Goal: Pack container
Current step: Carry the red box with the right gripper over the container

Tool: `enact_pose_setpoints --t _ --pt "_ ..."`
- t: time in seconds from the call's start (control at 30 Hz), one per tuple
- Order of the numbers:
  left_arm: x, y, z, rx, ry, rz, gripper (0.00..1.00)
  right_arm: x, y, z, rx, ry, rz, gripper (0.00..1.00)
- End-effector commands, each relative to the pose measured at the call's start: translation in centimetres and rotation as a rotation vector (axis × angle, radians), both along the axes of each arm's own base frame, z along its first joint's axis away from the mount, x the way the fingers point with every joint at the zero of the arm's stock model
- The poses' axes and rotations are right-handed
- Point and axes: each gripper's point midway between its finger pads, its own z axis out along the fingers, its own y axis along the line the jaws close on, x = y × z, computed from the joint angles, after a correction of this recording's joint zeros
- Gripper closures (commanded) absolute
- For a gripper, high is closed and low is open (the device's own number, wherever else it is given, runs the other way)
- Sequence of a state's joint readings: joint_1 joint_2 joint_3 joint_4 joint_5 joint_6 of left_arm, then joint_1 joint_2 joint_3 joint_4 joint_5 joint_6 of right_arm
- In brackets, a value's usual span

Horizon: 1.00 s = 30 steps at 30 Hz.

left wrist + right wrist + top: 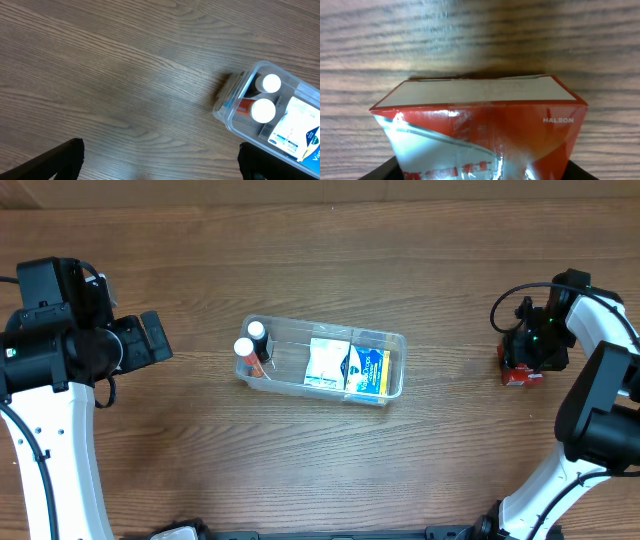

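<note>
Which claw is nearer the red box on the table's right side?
Right. The right claw sits directly over the red box, its fingers flanking it. The left claw hovers open far across the table, beyond the container.

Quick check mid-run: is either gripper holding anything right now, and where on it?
The right gripper isn't holding the red box yet, its fingers flanking the two side faces; the left gripper is open and holds nothing.

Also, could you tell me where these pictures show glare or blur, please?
Right wrist: glare streaks on the glossy red box, the table behind it soft; left wrist: the two bottle caps blown out white, the table grain sharp; overhead: even light, the container crisp.
</note>
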<state>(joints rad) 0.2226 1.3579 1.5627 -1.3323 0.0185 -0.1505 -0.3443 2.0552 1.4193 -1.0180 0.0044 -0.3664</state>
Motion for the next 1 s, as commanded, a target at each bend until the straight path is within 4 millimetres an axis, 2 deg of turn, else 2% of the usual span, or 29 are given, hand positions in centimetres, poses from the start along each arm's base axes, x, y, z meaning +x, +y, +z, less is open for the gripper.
enact_pose_setpoints --t 0.0,0.1,0.17,0.2,0.27,0.4,0.47,0.5,0.7,0.87,0.97 --pt "0.2 0.0 0.1 0.000 -0.008 0.002 0.00 2.1 0.4 4.5 0.015 -0.143 -0.076 0.39" --pt "0.4 0.1 0.2 0.002 -0.014 0.002 0.00 2.5 1.2 8.5 0.018 -0.229 -0.159 0.46" --pt "0.4 0.1 0.2 0.002 -0.017 0.002 0.00 2.2 2.8 11.1 0.024 -0.264 -0.209 0.49" --pt "0.4 0.1 0.2 0.002 -0.016 0.002 0.00 1.7 4.7 13.0 0.031 -0.286 -0.209 0.51" --pt "0.4 0.1 0.2 0.001 -0.016 0.002 0.00 1.1 7.7 15.3 0.045 -0.317 -0.180 0.51" --pt "0.4 0.1 0.2 0.001 -0.015 0.002 0.00 -0.6 15.1 18.5 0.093 -0.361 -0.076 0.55" --pt "0.4 0.1 0.2 0.001 -0.015 0.002 0.00 -1.5 18.8 19.4 0.126 -0.373 -0.027 0.58" --pt "0.4 0.1 0.2 0.001 -0.015 0.002 0.00 -2.3 22.1 19.9 0.154 -0.378 0.034 0.58" --pt "0.0 0.0 0.0 -0.003 0.000 0.002 0.00 -4.3 33.0 22.5 0.239 -0.483 0.179 0.57" --pt "0.0 0.0 0.0 -0.003 0.002 0.003 0.00 -3.9 38.1 25.6 0.433 -0.520 -0.008 0.62" --pt "0.0 0.0 0.0 -0.003 0.002 0.002 0.00 -3.3 40.0 25.0 0.507 -0.476 -0.058 0.62"
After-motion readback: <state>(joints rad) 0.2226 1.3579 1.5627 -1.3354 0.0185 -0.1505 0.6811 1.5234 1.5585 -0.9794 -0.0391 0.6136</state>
